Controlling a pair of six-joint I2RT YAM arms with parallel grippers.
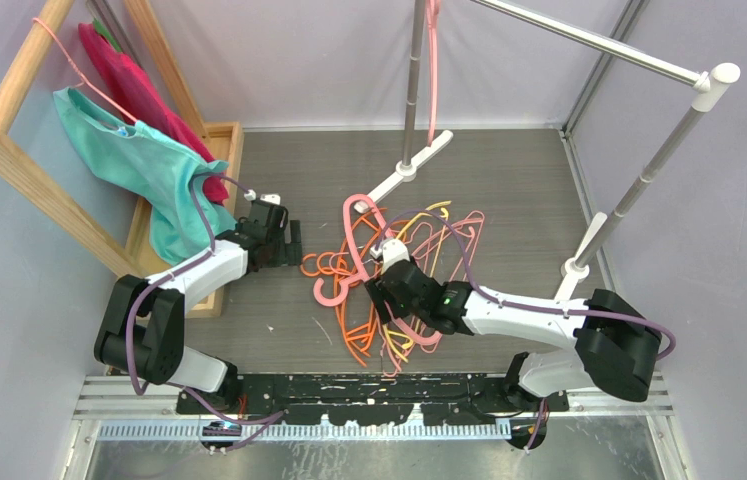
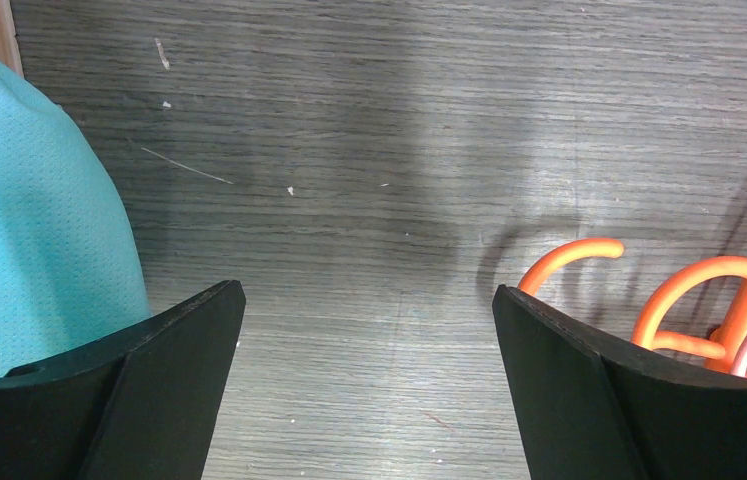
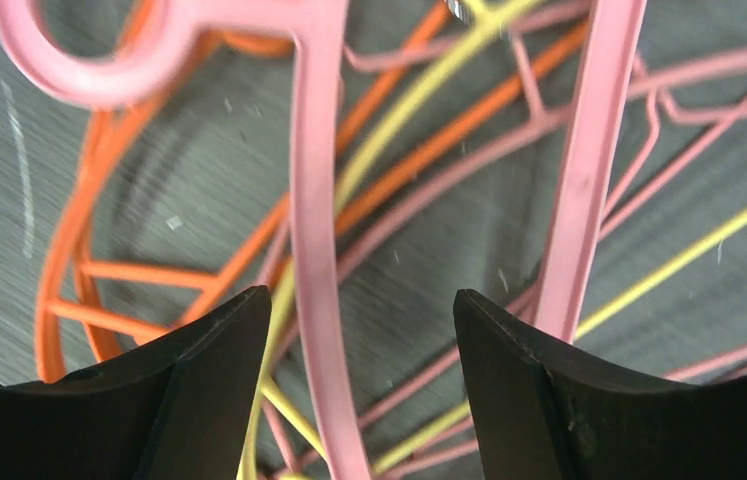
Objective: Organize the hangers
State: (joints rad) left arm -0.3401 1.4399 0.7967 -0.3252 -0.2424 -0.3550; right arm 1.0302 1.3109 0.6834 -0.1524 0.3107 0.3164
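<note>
A tangled pile of hangers point(image 1: 404, 275), pink, orange and yellow, lies on the floor in the middle. A thick pink hanger point(image 1: 351, 245) lies on top at the pile's left. My right gripper point(image 1: 377, 292) is open and low over the pile. In the right wrist view one bar of the thick pink hanger point(image 3: 321, 300) runs between my open right gripper's point(image 3: 361, 300) fingers, nearer the left one, and a second pink bar point(image 3: 581, 200) passes outside the right finger. My left gripper point(image 1: 294, 243) is open and empty at the pile's left edge. In the left wrist view it point(image 2: 369, 300) is over bare floor, with orange hooks point(image 2: 569, 262) just to the right.
A wooden rack point(image 1: 9, 150) at the left holds teal cloth point(image 1: 139, 165) on a thin pink hanger and a red garment point(image 1: 139, 90); the teal cloth point(image 2: 29, 230) is close to my left finger. A metal clothes rail point(image 1: 589, 40) stands behind, with one pink hanger point(image 1: 434, 60) hung on it and posts point(image 1: 639, 190).
</note>
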